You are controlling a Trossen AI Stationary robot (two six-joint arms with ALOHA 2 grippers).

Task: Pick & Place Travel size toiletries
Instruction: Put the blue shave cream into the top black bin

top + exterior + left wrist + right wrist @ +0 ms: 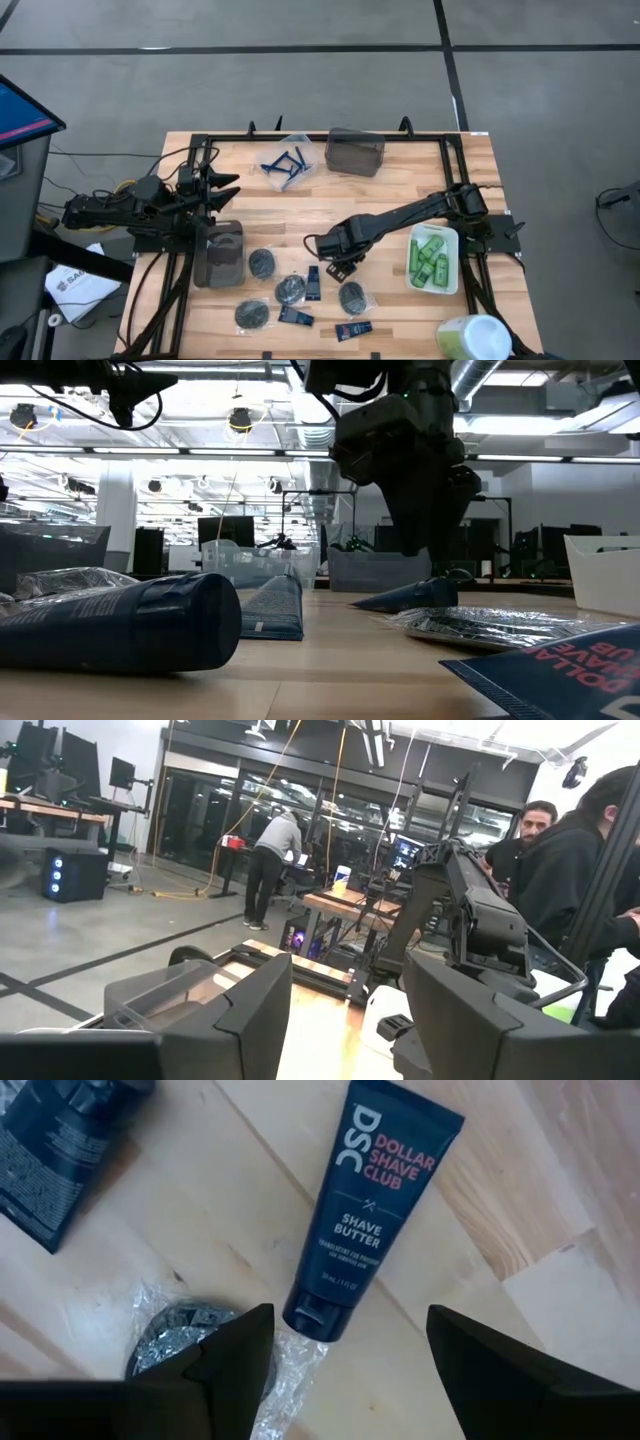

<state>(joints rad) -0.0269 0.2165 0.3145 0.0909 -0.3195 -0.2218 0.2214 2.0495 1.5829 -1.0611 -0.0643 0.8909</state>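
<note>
A: Toiletries first, seen from above: where do they lie?

B: Scattered on the wooden worktop [270, 215]. Green mini bottles [431, 258] fill the white tray [412, 285], blue razors [284, 163] sit in a clear bin, and navy tubes and wrapped dark discs [264, 263] crowd the near edge. The right gripper [340, 268] hangs over a navy tube [313, 283], fingers spread, nothing held. The left gripper [225, 188] waits above its own side, near a grey bin [218, 254], jaws apart and empty.

A: And from table height?

B: A fat matte tube [120, 622] lies on its side, round-shouldered. Crinkled clear wrap [480, 622] glints near the right gripper [420, 545], which hangs above the surface, touching nothing.

A: Left wrist?

B: Only its two dark fingers [250, 1010] with a gap between, a bin beyond, and people in the room.

A: Right wrist?

B: A smooth flat tube marked shave butter [372, 1210] lies between the spread fingers [235, 1345], its cap end touching a wrapped disc [175, 1332].

A: Advice?

B: I'd straddle the tube across its narrow width, clear of the slippery wrap, then descend squarely before closing.
</note>
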